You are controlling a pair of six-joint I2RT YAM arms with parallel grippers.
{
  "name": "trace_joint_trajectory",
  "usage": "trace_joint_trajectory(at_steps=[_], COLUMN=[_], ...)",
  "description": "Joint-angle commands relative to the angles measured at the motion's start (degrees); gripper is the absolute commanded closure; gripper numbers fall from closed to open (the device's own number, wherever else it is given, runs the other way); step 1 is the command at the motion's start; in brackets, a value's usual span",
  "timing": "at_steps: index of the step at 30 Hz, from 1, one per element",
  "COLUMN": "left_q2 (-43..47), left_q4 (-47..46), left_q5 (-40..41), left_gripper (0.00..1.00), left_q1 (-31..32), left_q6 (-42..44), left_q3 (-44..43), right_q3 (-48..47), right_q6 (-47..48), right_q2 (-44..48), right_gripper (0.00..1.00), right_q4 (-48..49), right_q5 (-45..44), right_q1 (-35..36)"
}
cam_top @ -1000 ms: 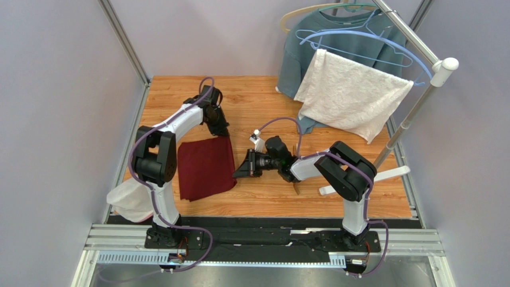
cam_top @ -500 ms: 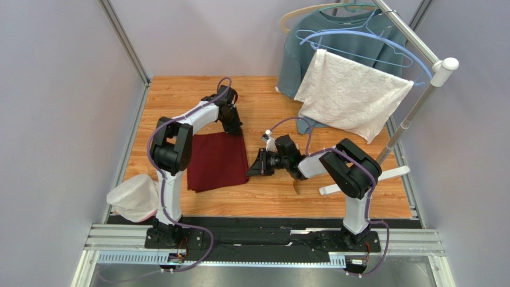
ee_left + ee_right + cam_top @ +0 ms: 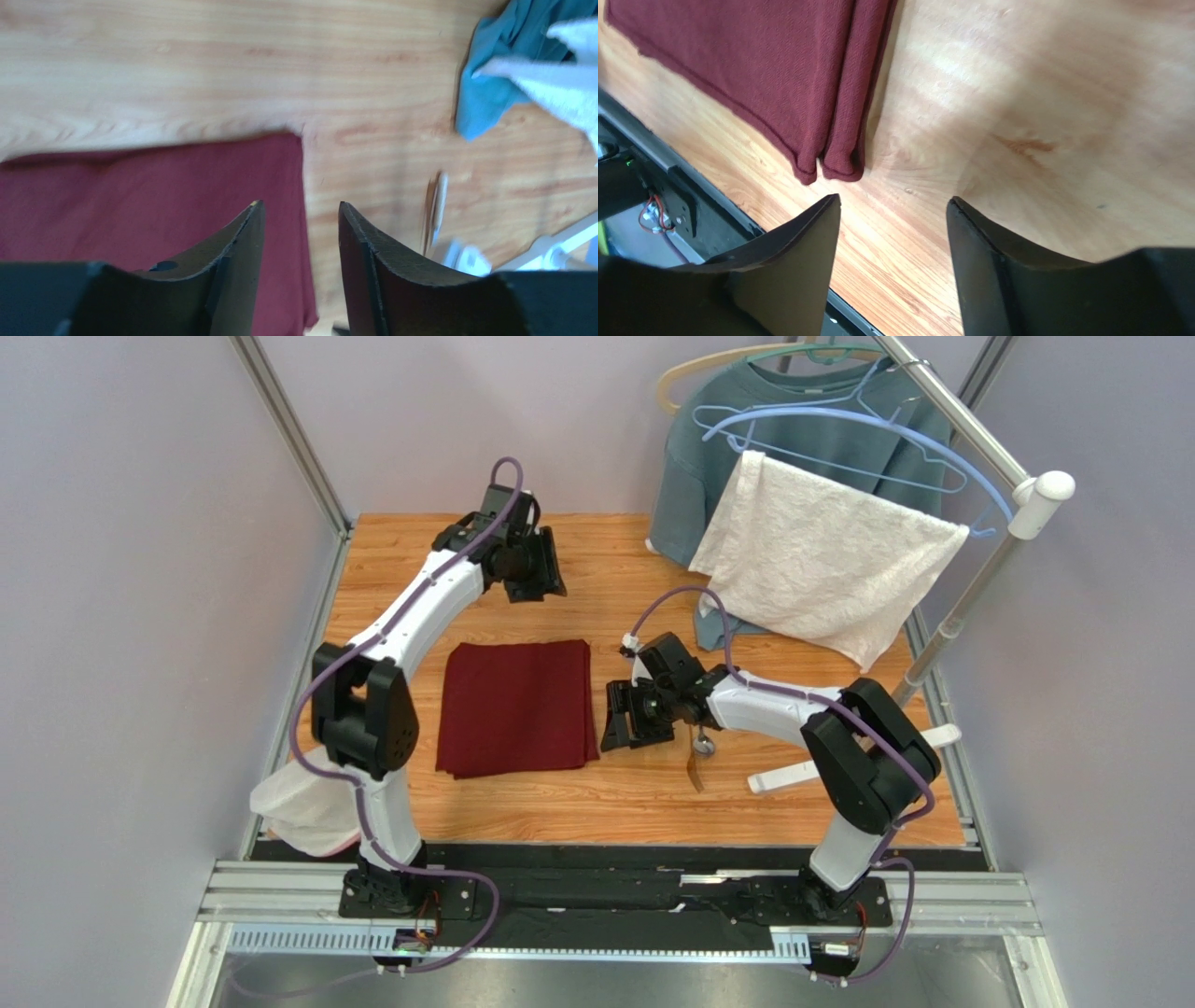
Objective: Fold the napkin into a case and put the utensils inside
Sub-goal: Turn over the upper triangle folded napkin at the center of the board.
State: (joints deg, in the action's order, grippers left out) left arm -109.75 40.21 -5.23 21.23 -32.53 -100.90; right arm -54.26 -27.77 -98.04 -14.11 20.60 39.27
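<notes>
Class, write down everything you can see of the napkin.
The napkin is plain dark red woven cloth, folded into a layered, roughly square shape; two folded edges lie side by side at one corner. It lies flat on the wooden table between the arms. The left hand and right hand, both open, hang clear of it.

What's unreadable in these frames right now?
1. utensils: top view, upper ends hidden under the right arm; left wrist view, just a blurred streak, spoon and fork inseparable.
2. napkin: right wrist view, cut off by top and left frame edges; layer count unclear.
3. white bundle at the table's left edge: top view, partly behind the left arm; unidentifiable.
</notes>
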Motion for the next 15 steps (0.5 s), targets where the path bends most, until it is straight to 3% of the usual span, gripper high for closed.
trace_joint_trajectory(at_steps=[1,3,4,6,8,10,15], left_q2=[9.4,13.1,14.5,17.4,18.8,18.8,16.8], left_q4=[7.2,7.0,5.2,2.4,-0.2,-2.7,-6.0], left_q5=[1.2,-1.1,-2.9,-9.4,-12.0,-13.5,-11.3], left_gripper=[0.53,0.61,0.70,0.73,0.69,0.59,0.52], left_q1=[-0.6,-0.9,-0.9,-0.5,2.0,5.6,12.9], left_q6=[4.8,4.3,4.2,3.2,1.6,0.4,-4.2], left_q3=[6.8,13.0,15.4,22.7,27.8,31.2,34.0], right_q3=[-7.9,-9.5,-9.7,-10.2,-10.5,-10.1,-4.9], right_q6=[2.5,0.4,-0.2,-0.4,0.1,0.2,-3.9], right_q2=[-2.9,-4.5,-5.1,-5.6,-5.9,-6.4,-4.8], right_gripper=[0.44,0.51,0.56,0.62,0.73,0.75,0.75], right_q4=[-5.2,-4.2,-3.0,-3.2,-4.3,-4.2,1.3], right_q5=[-3.0,-0.1,0.7,-0.7,-1.4,0.0,1.5], right_q1=[-0.7,-0.7,-0.4,-0.3,-0.2,-0.2,0.1])
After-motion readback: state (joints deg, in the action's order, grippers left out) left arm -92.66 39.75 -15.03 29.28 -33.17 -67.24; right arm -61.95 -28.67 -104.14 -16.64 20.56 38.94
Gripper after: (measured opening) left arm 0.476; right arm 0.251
